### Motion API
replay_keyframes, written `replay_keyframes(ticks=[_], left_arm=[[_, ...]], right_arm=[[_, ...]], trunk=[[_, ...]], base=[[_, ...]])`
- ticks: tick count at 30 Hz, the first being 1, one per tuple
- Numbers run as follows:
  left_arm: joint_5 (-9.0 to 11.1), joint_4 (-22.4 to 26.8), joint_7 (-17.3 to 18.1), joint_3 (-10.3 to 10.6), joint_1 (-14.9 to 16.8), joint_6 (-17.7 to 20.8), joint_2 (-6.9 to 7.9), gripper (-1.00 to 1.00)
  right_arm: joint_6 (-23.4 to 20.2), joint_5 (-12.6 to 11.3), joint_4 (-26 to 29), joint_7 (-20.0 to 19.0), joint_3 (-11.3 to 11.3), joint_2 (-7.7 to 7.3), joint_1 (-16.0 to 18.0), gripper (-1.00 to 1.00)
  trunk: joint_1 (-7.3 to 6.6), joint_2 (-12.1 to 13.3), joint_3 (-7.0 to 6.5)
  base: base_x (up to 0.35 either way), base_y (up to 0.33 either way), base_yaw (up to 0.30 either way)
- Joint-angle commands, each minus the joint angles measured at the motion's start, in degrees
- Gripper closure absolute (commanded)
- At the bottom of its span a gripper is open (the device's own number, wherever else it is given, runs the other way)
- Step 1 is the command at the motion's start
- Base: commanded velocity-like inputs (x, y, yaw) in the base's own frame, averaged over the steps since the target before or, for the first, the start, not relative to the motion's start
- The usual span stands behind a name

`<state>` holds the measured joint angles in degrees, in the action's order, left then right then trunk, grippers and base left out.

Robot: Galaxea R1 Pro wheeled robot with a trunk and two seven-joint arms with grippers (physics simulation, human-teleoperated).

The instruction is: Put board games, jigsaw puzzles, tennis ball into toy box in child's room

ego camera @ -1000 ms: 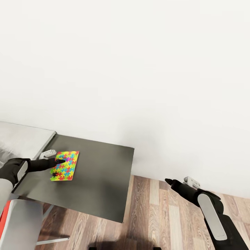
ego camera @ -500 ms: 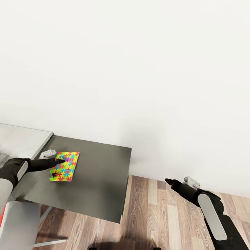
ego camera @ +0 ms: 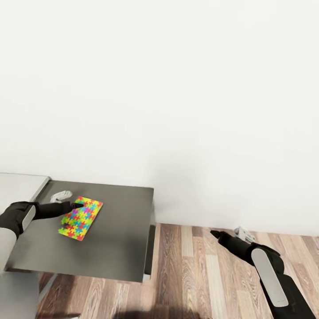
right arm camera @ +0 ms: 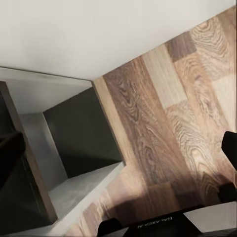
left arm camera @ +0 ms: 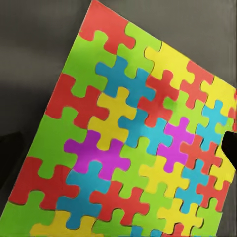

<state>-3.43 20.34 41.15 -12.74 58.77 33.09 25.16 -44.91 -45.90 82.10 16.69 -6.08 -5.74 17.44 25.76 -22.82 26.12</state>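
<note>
A flat jigsaw puzzle [ego camera: 79,217] in bright mixed colours lies at the left of the dark table [ego camera: 119,239]. My left gripper [ego camera: 79,205] reaches in from the left, its tip over the puzzle's far end. In the left wrist view the puzzle [left arm camera: 128,138] is very close, with one dark fingertip [left arm camera: 231,148] over its edge and the jaws standing wide apart. Whether the fingers touch the puzzle I cannot tell. My right gripper [ego camera: 214,231] hangs open over the wooden floor, right of the table, with nothing in it.
A small pale grey part of my left wrist shows just beyond the left gripper. A light grey surface [ego camera: 20,184] adjoins the table's far left. A white wall [ego camera: 177,110] stands behind. Wooden floor [ego camera: 199,274] lies to the right of the table's edge [right arm camera: 106,123].
The camera has swung, so the table has slid left in the view. The puzzle has stayed under the left gripper's tip and turned against the table. Both arms hold their places in the view.
</note>
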Motion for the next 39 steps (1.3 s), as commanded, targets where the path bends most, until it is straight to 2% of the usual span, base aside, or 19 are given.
replay_keyframes(ticks=[1, 18, 39], left_arm=[[-0.3, 0.0, 0.3, -0.5, 0.0, 0.0, -0.03, -1.0], [-0.4, 0.0, 0.3, -0.5, 0.0, -1.0, -0.03, -1.0], [-0.4, 0.0, 0.3, -0.6, 0.0, -0.8, -0.03, -1.0]], right_arm=[[-0.2, -0.6, -0.1, 0.5, 0.0, 0.01, 0.1, -1.0], [-0.2, -0.6, -0.4, 0.5, 0.0, -0.04, 0.1, -1.0], [-0.2, -0.6, -0.4, 0.5, 0.0, -0.04, 0.1, -1.0]], trunk=[[0.02, -0.1, 0.03], [0.02, -0.1, -0.08], [0.02, -0.1, -0.08]], base=[[-0.06, 0.0, -0.212], [-0.023, -0.048, -0.023], [-0.108, -0.057, 0.0]])
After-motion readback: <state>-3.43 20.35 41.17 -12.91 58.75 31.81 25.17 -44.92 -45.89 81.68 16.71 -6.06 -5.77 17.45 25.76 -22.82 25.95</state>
